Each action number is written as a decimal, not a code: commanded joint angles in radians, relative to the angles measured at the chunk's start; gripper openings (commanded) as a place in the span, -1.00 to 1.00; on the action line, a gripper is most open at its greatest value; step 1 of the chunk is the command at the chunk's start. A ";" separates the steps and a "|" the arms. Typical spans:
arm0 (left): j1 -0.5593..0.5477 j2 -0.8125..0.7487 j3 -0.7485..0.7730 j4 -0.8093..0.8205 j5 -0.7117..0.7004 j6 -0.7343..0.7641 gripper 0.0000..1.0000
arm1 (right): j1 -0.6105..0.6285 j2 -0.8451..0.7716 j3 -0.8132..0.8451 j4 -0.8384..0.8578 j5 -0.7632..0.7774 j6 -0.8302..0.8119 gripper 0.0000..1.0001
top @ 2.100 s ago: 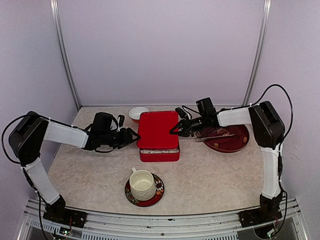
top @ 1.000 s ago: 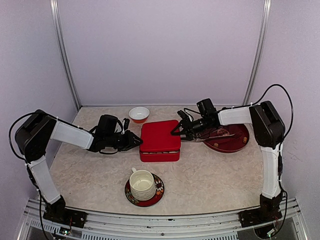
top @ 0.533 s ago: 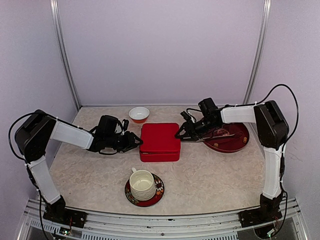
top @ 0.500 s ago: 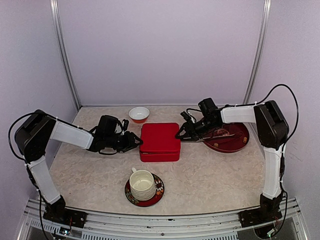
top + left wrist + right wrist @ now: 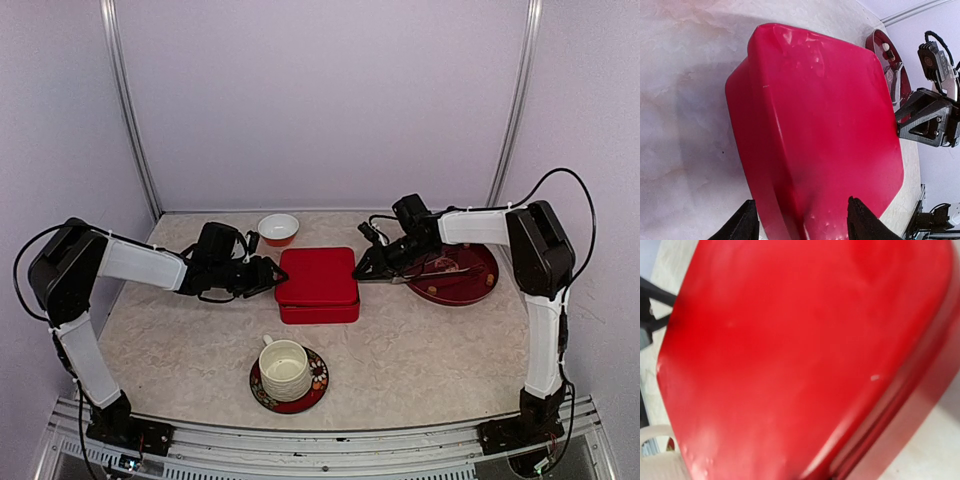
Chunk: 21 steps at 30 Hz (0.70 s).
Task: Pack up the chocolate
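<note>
A red box with its red lid resting slightly askew on it stands mid-table; the lid also fills the right wrist view. Any chocolate inside is hidden. A small tan piece of chocolate and a white one lie on the dark red plate. My left gripper is open at the box's left edge, its fingers straddling the lid's corner. My right gripper is at the box's right edge and also shows in the left wrist view. Its fingers are out of its own wrist view.
Metal tongs lie on the plate right of the box. A small white and red bowl stands behind the box to the left. A white cup on a patterned saucer stands in front of the box.
The lid, held tilted up by both grippers two seconds ago, has come down onto the box. Both grippers stay at the box's edges, and the left one has shifted slightly.
</note>
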 commanded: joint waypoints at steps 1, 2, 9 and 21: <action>0.005 -0.015 0.033 -0.025 -0.001 0.039 0.15 | 0.015 0.019 0.030 -0.023 -0.006 -0.017 -0.61; 0.005 -0.013 0.032 -0.023 0.005 0.039 0.12 | 0.017 0.019 0.031 -0.026 -0.009 -0.020 -0.62; -0.021 -0.013 0.024 -0.039 0.025 0.059 -0.13 | 0.022 -0.008 -0.009 -0.029 -0.009 -0.026 -0.53; -0.057 -0.050 -0.013 -0.104 -0.002 0.083 -0.38 | -0.003 -0.076 -0.069 0.053 -0.114 0.038 -0.16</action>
